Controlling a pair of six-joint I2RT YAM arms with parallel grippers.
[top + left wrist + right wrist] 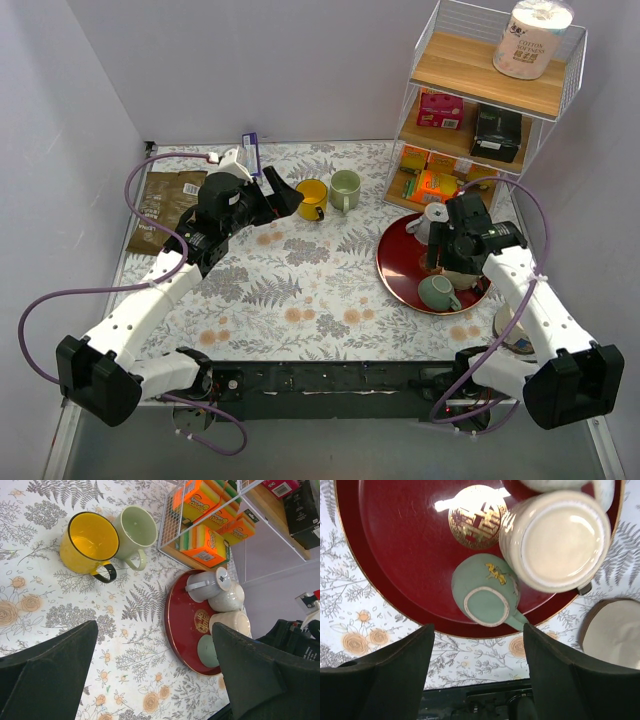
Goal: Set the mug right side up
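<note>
A red round tray (395, 270) at the right holds several mugs. A small green mug (437, 292) stands upside down at the tray's near edge, base up, handle toward the right; it also shows in the right wrist view (487, 597). A cream mug (560, 540) beside it is also base up. My right gripper (441, 260) hovers over these two, open and empty (477, 630). My left gripper (290, 197) is open and empty (154, 630) above the table, next to an upright yellow mug (312, 197) and a pale green mug (345, 187).
A grey mug (205, 586) and a speckled mug (227, 597) sit at the tray's far side. A wire shelf (480, 120) with sponges, boxes and a paper roll stands behind the tray. A brown packet (160, 205) lies far left. A round pale-topped tub stands right of the tray.
</note>
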